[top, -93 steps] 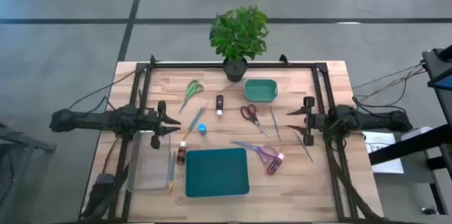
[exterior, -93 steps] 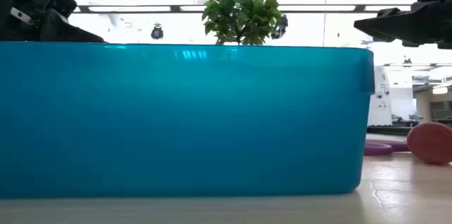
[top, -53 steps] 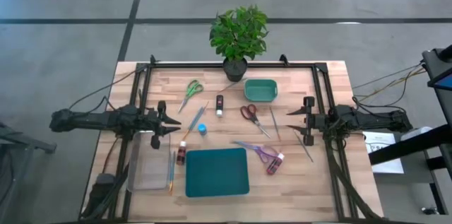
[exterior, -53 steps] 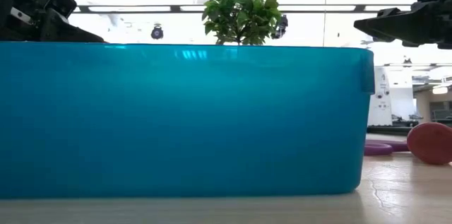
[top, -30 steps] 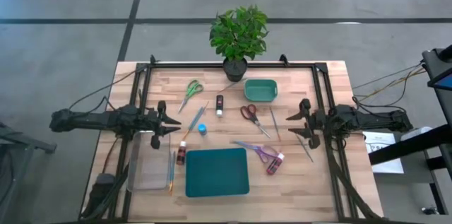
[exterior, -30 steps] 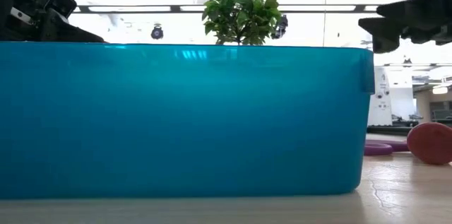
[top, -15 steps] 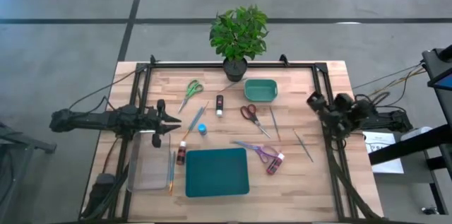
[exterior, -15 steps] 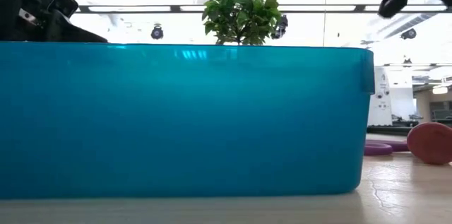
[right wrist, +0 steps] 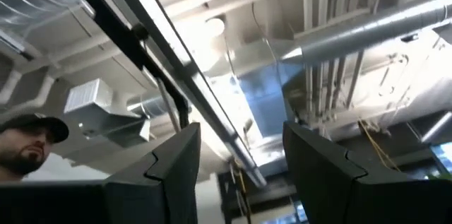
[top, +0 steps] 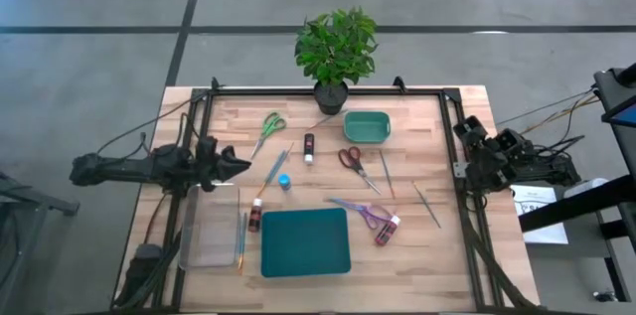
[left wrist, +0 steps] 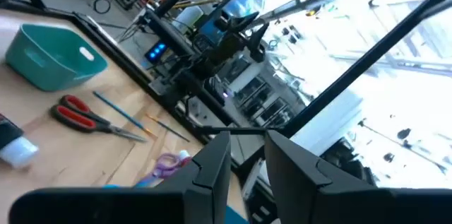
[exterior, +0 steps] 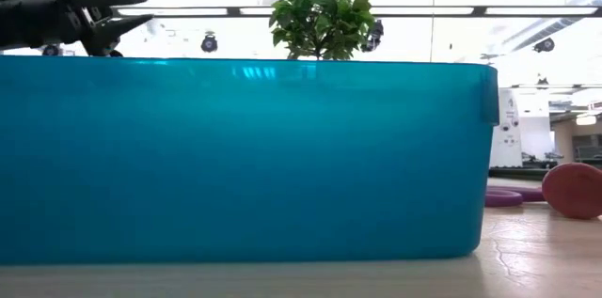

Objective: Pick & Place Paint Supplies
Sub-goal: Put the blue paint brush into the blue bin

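The left end effector (top: 241, 164) hovers over the table (top: 467, 255), fingers narrowly apart and empty. The right end effector (top: 465, 128) tilts up at the table's edge, open, empty. Paint bottles (top: 309, 147) and brushes (top: 241, 239) lie around the teal bin (top: 305, 241).

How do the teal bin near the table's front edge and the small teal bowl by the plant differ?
The teal bin is larger and rectangular; the small teal bowl is smaller with rounded corners. The bin sits at the front edge beside purple scissors; the bowl sits at the back next to the potted plant. Both are teal, open-topped, and appear empty.
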Controlling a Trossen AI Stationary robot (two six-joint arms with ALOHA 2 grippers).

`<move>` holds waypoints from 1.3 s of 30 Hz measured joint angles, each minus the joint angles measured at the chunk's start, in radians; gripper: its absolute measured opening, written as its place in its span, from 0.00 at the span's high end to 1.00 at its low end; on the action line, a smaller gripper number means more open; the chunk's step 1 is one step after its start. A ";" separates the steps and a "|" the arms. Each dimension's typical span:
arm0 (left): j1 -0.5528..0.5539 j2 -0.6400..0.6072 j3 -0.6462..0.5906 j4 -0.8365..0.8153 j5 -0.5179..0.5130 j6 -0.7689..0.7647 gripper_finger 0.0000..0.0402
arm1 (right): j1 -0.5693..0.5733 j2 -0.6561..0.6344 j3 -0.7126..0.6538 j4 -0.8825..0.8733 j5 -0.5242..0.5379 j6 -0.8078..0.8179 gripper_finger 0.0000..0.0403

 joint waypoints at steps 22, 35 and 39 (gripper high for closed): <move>0.000 0.000 0.000 0.134 -0.218 -0.068 0.76 | 0.001 0.000 0.000 0.077 0.134 0.139 0.51; -0.002 0.068 0.236 0.250 -0.283 0.314 0.76 | 0.001 0.117 0.182 -0.183 0.242 0.184 0.51; -0.002 0.180 0.456 0.042 -0.277 0.448 0.76 | 0.001 0.215 0.412 -0.591 0.277 0.191 0.51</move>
